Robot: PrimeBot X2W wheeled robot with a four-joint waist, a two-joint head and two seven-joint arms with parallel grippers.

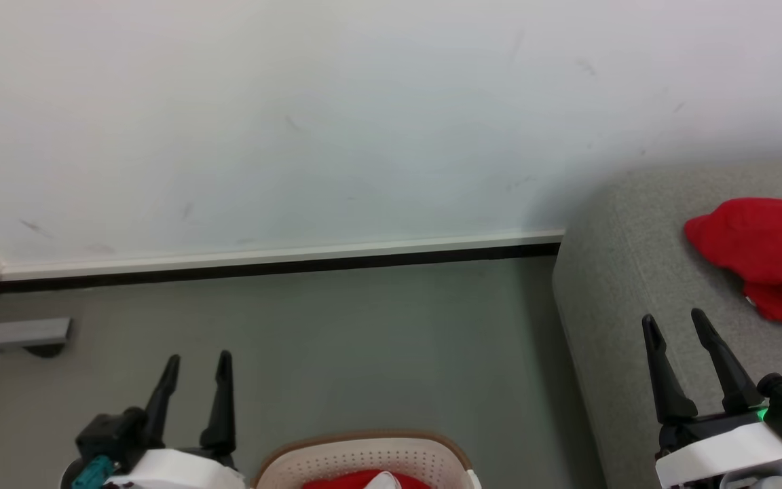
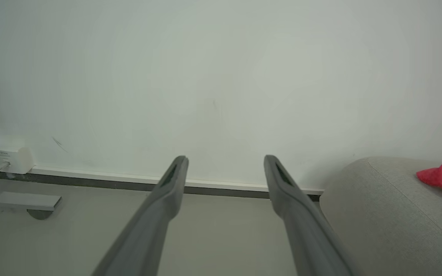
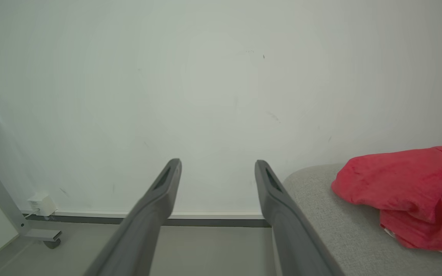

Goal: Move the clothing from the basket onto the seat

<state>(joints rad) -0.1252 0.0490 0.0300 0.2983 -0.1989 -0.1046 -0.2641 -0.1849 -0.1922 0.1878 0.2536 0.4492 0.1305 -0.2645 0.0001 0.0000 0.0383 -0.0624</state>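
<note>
On seat, right, clothing lies; more seemingly in near basket. Left gripper, right gripper splayed, empty. Risk: off-centre reach tips basket.

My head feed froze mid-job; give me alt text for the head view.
Red clothing lies on the grey seat at right; more red fabric sits in the basket at bottom centre. The left pincer and right pincer are open, empty.
</note>
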